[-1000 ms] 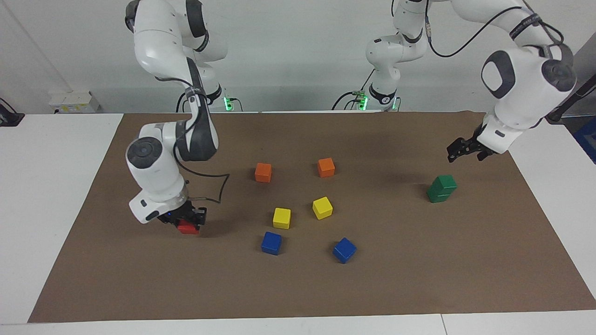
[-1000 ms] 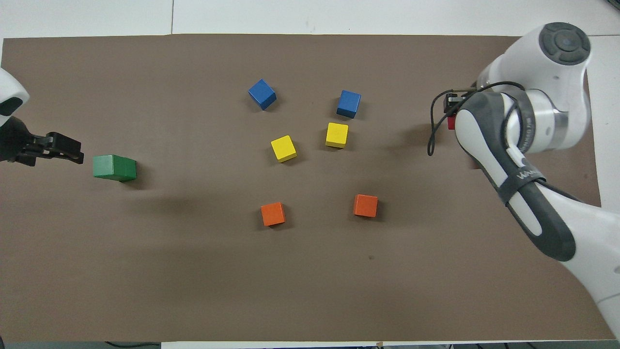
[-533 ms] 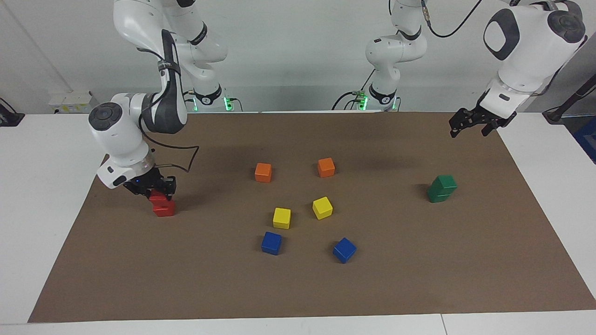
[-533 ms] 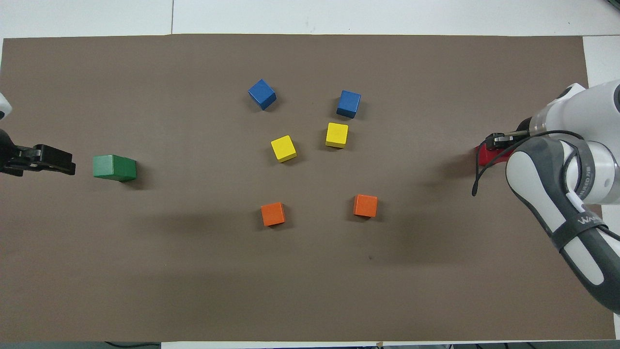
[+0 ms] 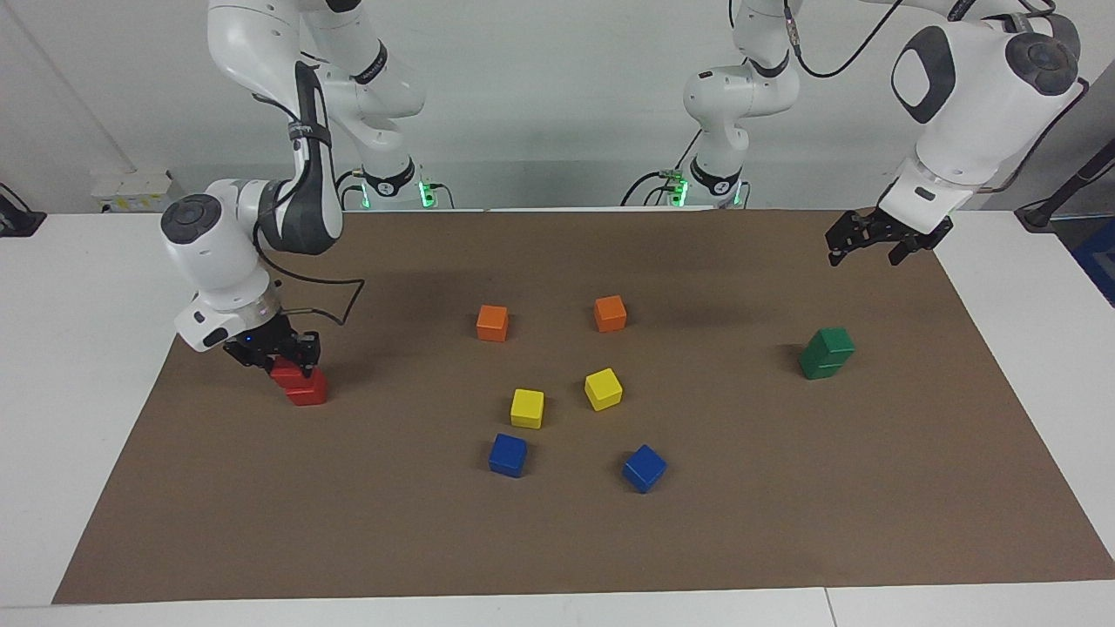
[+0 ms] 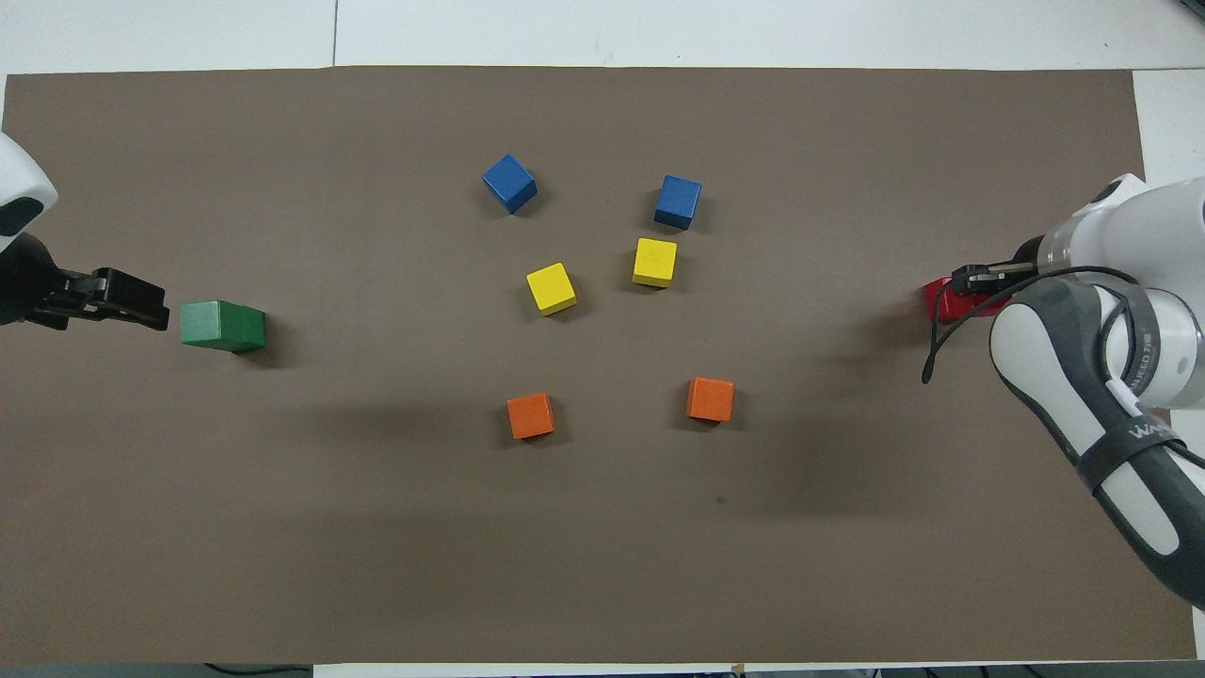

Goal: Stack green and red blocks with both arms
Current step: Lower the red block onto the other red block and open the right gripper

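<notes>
1. We see the right gripper [image 5: 283, 360] low at the right arm's end of the bench [image 5: 87, 261], its fingers clamped on the upper red block [image 5: 283, 372].
2. That block sits on the lower red block [image 5: 307, 389], offset toward the robots rather than squarely on it.
3. In the overhead view only a sliver of the red blocks [image 6: 946, 299] shows beside the right gripper [image 6: 979, 279].
4. The two green blocks [image 5: 827, 353] stand stacked at the left arm's end, on the brown mat [image 5: 557, 540].
5. The left gripper [image 5: 864, 241] hangs over the mat near that stack, well clear of it, fingers apart and holding nothing.
6. Between the two stacks lie two orange blocks [image 5: 492, 322], two yellow blocks [image 5: 527, 407] and two blue blocks [image 5: 508, 455], the orange ones nearest the robots.
</notes>
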You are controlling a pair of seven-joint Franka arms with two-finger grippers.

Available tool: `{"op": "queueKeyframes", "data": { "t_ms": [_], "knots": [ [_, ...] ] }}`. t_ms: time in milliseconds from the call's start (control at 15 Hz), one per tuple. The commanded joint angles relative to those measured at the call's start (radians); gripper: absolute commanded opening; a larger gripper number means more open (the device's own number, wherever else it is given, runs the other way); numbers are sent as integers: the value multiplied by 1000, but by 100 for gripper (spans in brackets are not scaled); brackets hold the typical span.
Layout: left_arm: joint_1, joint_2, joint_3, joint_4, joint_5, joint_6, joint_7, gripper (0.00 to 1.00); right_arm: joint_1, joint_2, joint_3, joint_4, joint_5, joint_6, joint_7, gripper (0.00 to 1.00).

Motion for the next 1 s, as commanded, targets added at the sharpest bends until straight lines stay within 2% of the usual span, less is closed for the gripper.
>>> {"op": "queueKeyframes", "data": {
  "t_ms": [0, 133, 333, 533, 600, 667, 733, 933],
  "knots": [
    [-23, -20, 16, -23, 9, -26, -12, 100, -20, -24, 12, -21, 36, 25, -18, 0],
    [-24, -31, 16, -49, 9, -10, -12, 100, -20, -23, 12, -23, 91, 48, -37, 0],
    [-24, -46, 16, -61, 9, -13, -10, 100, -20, -21, 12, -24, 114, 68, -43, 0],
    [-23, -69, 16, -119, 7, 28, -12, 100, -14, -21, 12, -29, 116, 69, -35, 0],
    [-23, -71, 16, -124, 7, 49, -12, 100, -11, -21, 12, -29, 116, 69, -32, 9],
    [-23, -69, 16, -121, 7, 65, -7, 100, -10, -21, 12, -32, 116, 69, -29, 89],
    [-23, -69, 16, -121, 7, 66, -1, 100, -7, -21, 12, -32, 116, 71, -29, 100],
    [-23, -69, 16, -120, 9, 66, -7, 100, -5, -21, 11, -32, 116, 69, -31, 100]
  ]
}}
